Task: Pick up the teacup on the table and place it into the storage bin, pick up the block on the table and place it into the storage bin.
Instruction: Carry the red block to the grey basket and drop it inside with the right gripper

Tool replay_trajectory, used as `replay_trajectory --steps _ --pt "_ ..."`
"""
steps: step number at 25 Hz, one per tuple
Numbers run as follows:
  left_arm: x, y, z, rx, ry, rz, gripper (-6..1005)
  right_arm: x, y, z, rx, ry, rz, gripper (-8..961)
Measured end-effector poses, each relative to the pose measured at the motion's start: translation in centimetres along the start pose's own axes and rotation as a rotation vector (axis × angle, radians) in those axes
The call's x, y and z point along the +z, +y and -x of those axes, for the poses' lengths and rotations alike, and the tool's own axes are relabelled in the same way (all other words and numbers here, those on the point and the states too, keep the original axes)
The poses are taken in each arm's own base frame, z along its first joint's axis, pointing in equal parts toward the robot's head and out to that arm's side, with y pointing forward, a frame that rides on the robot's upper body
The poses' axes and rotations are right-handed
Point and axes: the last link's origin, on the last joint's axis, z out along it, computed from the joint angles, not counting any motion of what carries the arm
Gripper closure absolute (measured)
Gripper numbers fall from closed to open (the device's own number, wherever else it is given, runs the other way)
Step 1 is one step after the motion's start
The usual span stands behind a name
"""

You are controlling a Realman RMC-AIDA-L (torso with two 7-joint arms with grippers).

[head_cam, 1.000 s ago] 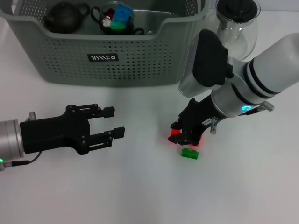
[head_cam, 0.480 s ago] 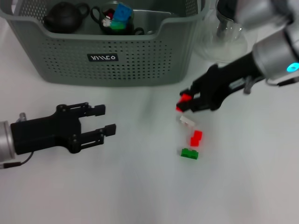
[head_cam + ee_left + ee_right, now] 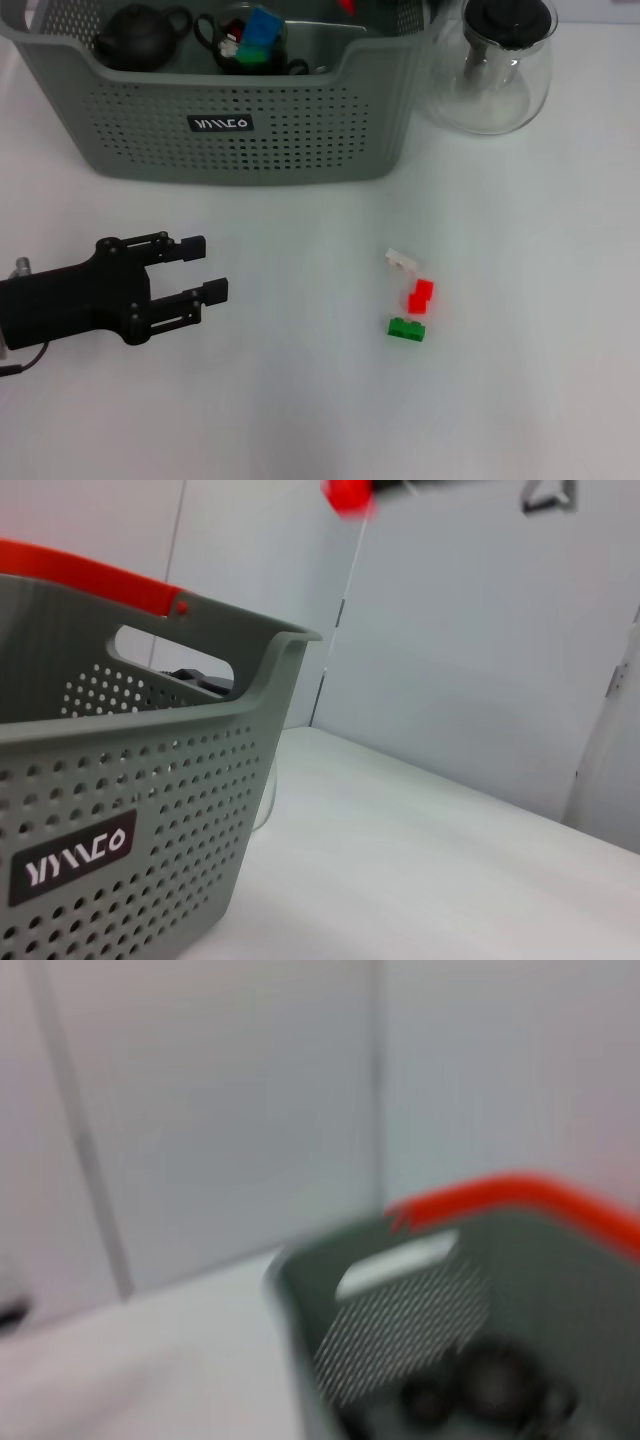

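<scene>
Bright, even overhead lighting; soft, faint shadows on the white surface (image 3: 300, 400); right wrist view heavily motion-blurred throughout.

Storage bin (image 3: 300, 130): grey-green plastic, matt, perforated walls. Carafe (image 3: 492, 75): clear glass, glossy; black lid. Teapot (image 3: 140, 38): dark, matt. Blocks: green block (image 3: 406, 328), red block (image 3: 421, 296), white block (image 3: 400, 259), smooth plastic. Left gripper (image 3: 198, 268): black, matt. Counter (image 3: 300, 400): white, smooth, slight sheen.
</scene>
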Motion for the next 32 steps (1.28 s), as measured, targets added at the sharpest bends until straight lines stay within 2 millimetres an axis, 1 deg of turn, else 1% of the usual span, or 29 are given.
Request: replay_trajectory --steps 2,3,4,6,8,11,15,17,20,23,28,32 --pt "0.2 0.0 -0.1 0.001 0.004 0.003 379 0.8 -0.6 1.8 0.009 -0.055 -0.055 646" --pt "0.3 0.0 -0.2 0.001 0.006 0.004 379 2.1 -1.1 2.8 0.016 -0.079 -0.094 646" --pt "0.3 0.0 -0.2 0.002 0.009 0.006 379 2.1 -1.1 2.8 0.016 -0.079 -0.094 646" --pt "0.5 -0.1 -0.3 0.004 0.014 0.008 379 4.1 -1.7 3.5 0.025 -0.093 -0.128 647" --pt "0.6 -0.1 -0.4 0.004 0.016 0.010 378 6.0 -2.5 3.8 0.047 -0.100 -0.164 647" --pt "0.7 0.0 -0.5 0.005 0.019 0.013 378 8.8 -3.8 3.8 0.079 -0.078 -0.219 648" --pt "1.1 -0.1 -0.7 0.009 0.023 0.021 378 12.7 -4.7 3.4 0.077 -0.001 -0.294 649" --pt "1.4 -0.2 -0.8 0.009 0.026 0.026 378 14.3 -4.7 3.2 0.071 0.039 -0.323 648" --pt "1.6 -0.2 -0.9 0.007 0.027 0.031 378 15.7 -4.5 3.1 0.061 0.072 -0.348 648" --pt "1.7 -0.1 -0.8 0.004 0.029 0.032 378 16.5 -4.1 2.6 0.065 0.103 -0.348 648" --pt "1.7 -0.1 -0.8 0.002 0.031 0.032 377 16.7 -4.0 1.6 0.081 0.133 -0.349 649" --pt "1.7 -0.1 -0.8 0.001 0.032 0.031 377 16.6 -3.8 1.5 0.093 0.148 -0.327 650"
